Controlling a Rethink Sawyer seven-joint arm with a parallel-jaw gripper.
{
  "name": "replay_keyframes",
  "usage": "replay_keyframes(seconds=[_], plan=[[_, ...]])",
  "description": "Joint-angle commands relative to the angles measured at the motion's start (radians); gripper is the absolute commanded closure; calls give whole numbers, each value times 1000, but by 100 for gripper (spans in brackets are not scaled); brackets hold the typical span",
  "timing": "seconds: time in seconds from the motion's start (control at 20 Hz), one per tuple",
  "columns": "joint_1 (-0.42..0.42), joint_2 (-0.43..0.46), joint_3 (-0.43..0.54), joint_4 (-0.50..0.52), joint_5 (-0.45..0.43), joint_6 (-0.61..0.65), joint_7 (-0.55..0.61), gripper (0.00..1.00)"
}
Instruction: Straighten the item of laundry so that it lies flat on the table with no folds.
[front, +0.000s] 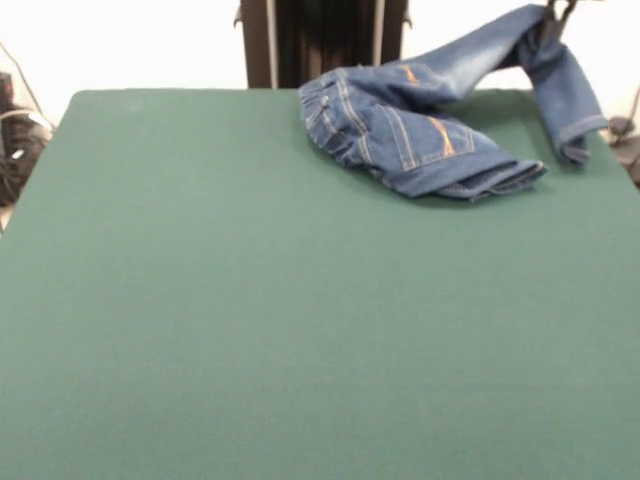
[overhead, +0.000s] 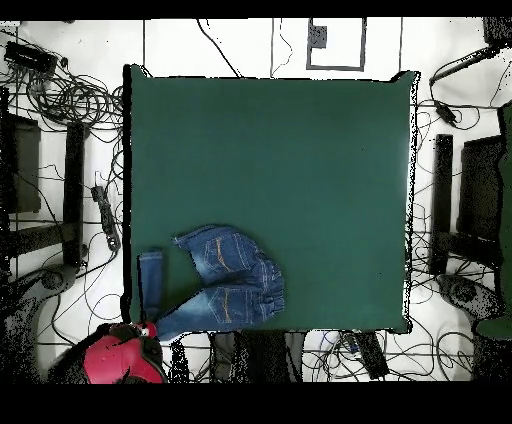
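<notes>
The item of laundry (front: 420, 140), a small pair of blue jeans with orange stitching, lies bunched near the far right corner of the green table (front: 250, 300). One leg rises off the cloth to my gripper (front: 556, 14) at the picture's top right, which is shut on it. That leg's cuff hangs down over the table. From overhead the item of laundry (overhead: 235, 285) sits at the table's (overhead: 300, 170) lower left. One leg runs toward my gripper (overhead: 148, 328) at the end of the red arm, just off the table's corner.
Black cables (overhead: 80, 100) and dark stands (overhead: 440, 200) ring the table on the white floor. A dark pedestal (front: 320, 40) stands behind the far edge. More cables (front: 15, 140) lie off the left side in the front view.
</notes>
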Motion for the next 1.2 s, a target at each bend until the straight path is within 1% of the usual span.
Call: replay_keyframes(seconds=[0.05, 0.25, 0.55, 0.65, 0.75, 0.85, 1.0, 1.1, 1.2], plan=[[-2, 13, 27, -168, -27, 122, 23, 100], [-24, 25, 71, -172, -43, 109, 48, 100], [-5, 63, 96, -167, -20, 68, 108, 100], [-11, 74, 113, -147, -19, 31, 117, 100], [-37, 92, 141, -126, -32, -16, 105, 100], [-74, 114, 166, -97, -58, -84, 92, 100], [-166, 172, 217, -41, -136, -243, 81, 100], [-193, 207, 212, -24, -184, -308, 89, 100], [-203, 236, 193, -13, -230, -358, 101, 100]])
